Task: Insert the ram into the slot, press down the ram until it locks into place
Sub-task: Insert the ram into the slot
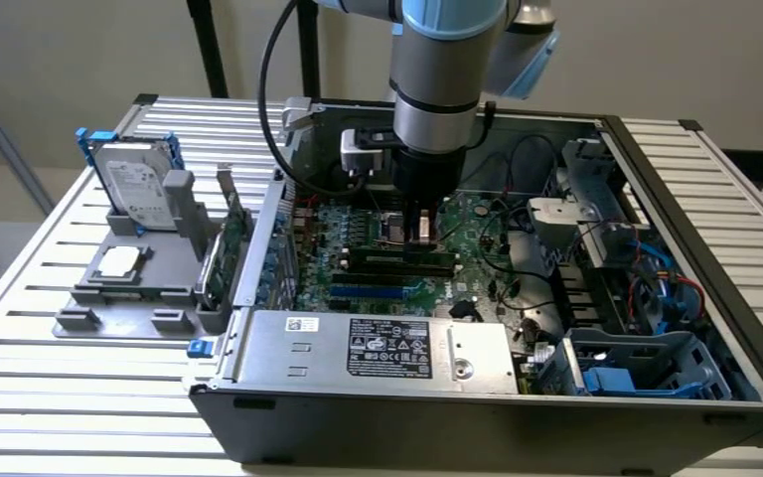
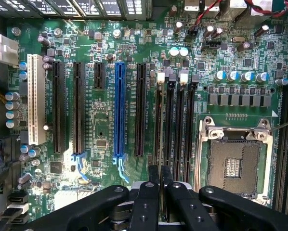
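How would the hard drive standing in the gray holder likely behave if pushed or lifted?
The hard drive looks like a rigid metal-cased block, so probably stiff and heavy for its size. It stands on edge in the gray holder, so a sideways push might tip it. Its blue bracket likely offers better grip than the smooth casing.

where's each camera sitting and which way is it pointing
Exterior view: off the arm, high, looking down into the open computer case; shows the arm and claw.
Wrist view: on the wrist, facing straight down at the motherboard; shows the claw above the memory slots.
Shared: motherboard, blue slot, claw.
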